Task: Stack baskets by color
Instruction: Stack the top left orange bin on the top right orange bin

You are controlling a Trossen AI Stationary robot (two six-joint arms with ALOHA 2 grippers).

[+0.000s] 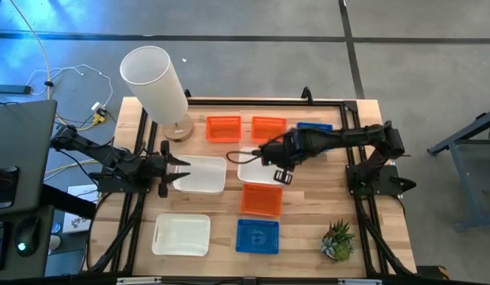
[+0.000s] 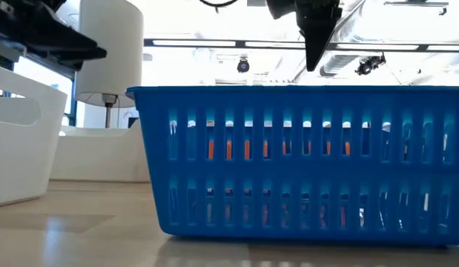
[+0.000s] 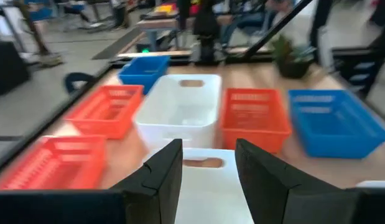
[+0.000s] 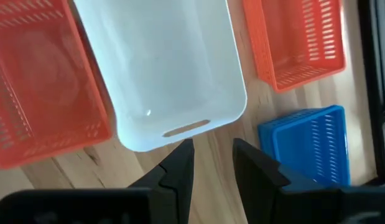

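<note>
— Two dark grippers, parted and empty?
— Yes: left gripper (image 1: 172, 172) at the left white plastic basket (image 1: 201, 175), right gripper (image 1: 281, 171) above the middle white one (image 1: 252, 169); orange mesh baskets (image 1: 223, 128) line the table's (image 1: 308, 214) far edge.

Bright backlight is flooding the low view, washing out the room behind the blue basket (image 2: 299, 159). The left wrist view is blurring beyond the gripper fingers. Soft, short shadows are lying on the table (image 1: 308, 218).

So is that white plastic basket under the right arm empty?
Empty: the white plastic basket shows only its bare floor.
</note>
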